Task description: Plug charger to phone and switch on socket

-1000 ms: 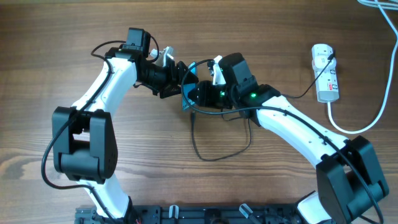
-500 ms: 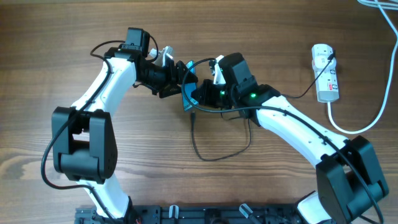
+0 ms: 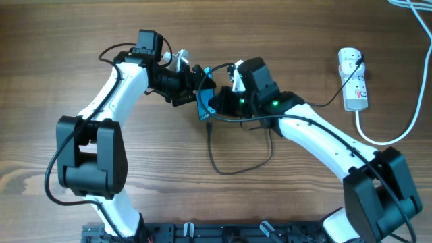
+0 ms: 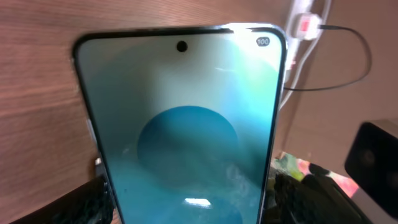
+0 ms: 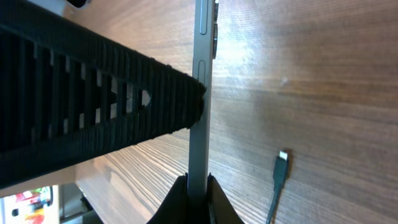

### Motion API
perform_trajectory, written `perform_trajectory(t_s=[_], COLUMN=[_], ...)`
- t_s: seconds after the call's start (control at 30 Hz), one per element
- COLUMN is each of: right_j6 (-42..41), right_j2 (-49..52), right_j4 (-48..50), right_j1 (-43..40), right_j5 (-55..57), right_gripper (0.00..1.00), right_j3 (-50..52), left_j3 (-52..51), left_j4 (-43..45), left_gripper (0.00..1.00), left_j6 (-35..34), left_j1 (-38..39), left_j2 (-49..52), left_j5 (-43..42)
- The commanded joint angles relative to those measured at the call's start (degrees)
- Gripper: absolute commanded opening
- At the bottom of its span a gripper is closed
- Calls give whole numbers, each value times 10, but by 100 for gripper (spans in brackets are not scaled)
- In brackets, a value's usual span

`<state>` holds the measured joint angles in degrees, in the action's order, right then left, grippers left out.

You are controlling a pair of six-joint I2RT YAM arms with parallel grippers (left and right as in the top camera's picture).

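The phone (image 3: 204, 102) is held on edge above the table, turquoise screen facing my left wrist camera (image 4: 186, 130). My left gripper (image 3: 196, 86) is shut on the phone, one finger on each long side (image 4: 186, 208). My right gripper (image 3: 217, 102) is shut on the phone's thin edge (image 5: 198, 190), and the phone (image 5: 200, 74) shows edge-on there. The charger, a thin black cable (image 3: 223, 169), loops on the table below the phone. Its plug tip (image 5: 282, 163) lies free on the wood, and it also shows in the overhead view (image 3: 210, 124). The white socket (image 3: 353, 81) lies at the far right.
The socket's thick white cord (image 3: 405, 128) curves along the right edge. The socket (image 4: 305, 25) and black cable (image 4: 351, 56) also show in the left wrist view. My left gripper's ribbed finger (image 5: 93, 106) crosses the right wrist view.
The phone has stayed nearly in place between the two grippers. Both arms have barely moved.
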<state>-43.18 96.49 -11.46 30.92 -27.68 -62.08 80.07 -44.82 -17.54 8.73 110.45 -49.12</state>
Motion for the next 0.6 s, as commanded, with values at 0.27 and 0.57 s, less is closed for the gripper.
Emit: perform_trajectory(t_s=[0.27,0.57], right_j6=[10,12], right_j2=[-15,-14], right_j4=[153,168], right_j1=[-102,-103], right_j5=[-279,-283], right_gripper=[4,4], right_j3=[-10,-10], left_j3=[-1,-1], left_j4=[216,397], left_gripper=[80,57], left_j6=[29,-109], left_j1=[-30,-30], left_j2=[-19,-46], left_j5=[-412,-412])
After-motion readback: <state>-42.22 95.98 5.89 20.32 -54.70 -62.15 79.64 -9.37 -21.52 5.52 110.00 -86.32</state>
